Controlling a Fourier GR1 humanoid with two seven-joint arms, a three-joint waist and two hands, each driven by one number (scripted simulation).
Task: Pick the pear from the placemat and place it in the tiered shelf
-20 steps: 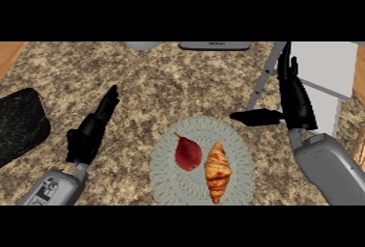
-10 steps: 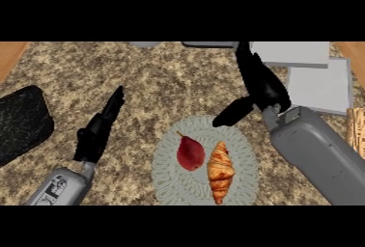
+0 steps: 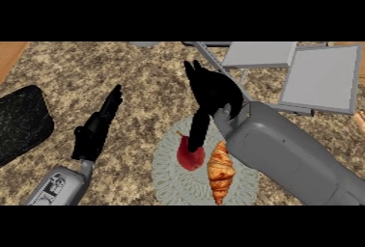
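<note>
A red pear (image 3: 189, 156) lies on the round pale-green placemat (image 3: 170, 185), next to a golden croissant (image 3: 221, 172). My right hand (image 3: 210, 94) hangs over the mat's upper edge with fingers straight; its thumb points down and partly covers the pear's top. It holds nothing. My left hand (image 3: 96, 128) rests open on the counter to the left of the mat, fingers pointing up. The grey tiered shelf (image 3: 292, 72) stands at the upper right, its flat trays bare.
A black textured mat (image 3: 21, 123) lies at the left edge of the speckled stone counter (image 3: 100, 67). A strip of wood (image 3: 10, 53) shows at the top left corner. Grey objects are cut off at the top edge.
My right hand has swung left from beside the shelf to over the placemat, thumb now down at the pear. More of the shelf now shows. The left hand stays put.
</note>
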